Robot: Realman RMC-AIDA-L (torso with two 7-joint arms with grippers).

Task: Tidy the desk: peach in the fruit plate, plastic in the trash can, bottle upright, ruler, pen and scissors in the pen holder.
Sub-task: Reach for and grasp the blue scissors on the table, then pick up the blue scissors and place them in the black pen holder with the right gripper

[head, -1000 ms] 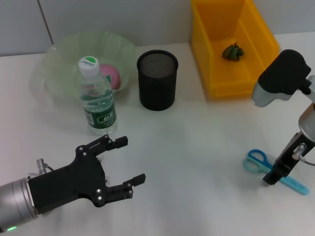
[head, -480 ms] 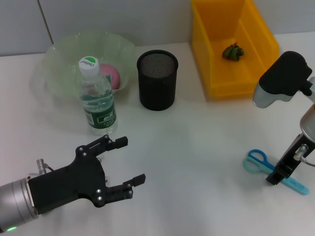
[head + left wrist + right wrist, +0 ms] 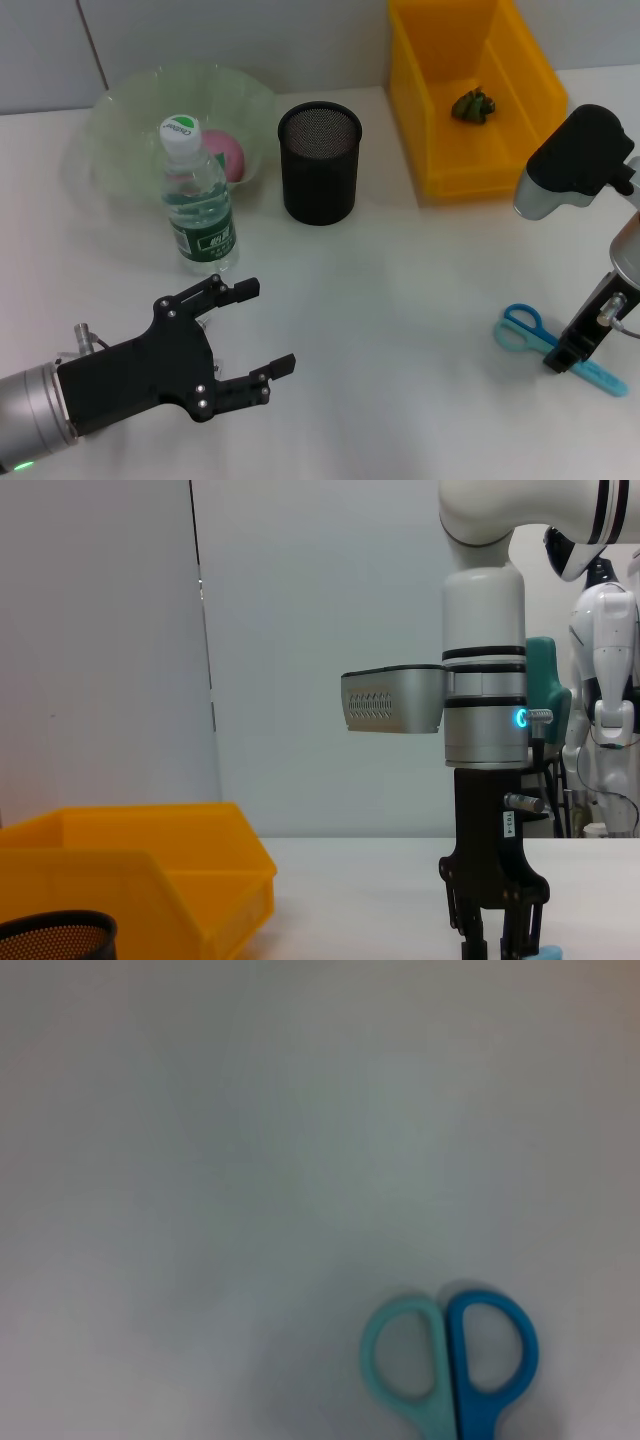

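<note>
Grey wall panels (image 3: 250, 40) behind; white humanoid robot (image 3: 610, 690) standing far off

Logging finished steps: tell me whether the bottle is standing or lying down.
Standing. The bottle is upright on the desk, cap uppermost, beside the fruit plate. Neither claw touches it.

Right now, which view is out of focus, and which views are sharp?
Right wrist view: soft all over, the scissors handles have fuzzy edges. Head view: sharp, the bottle label is crisp. Left wrist view: sharp on the right gripper.
</note>
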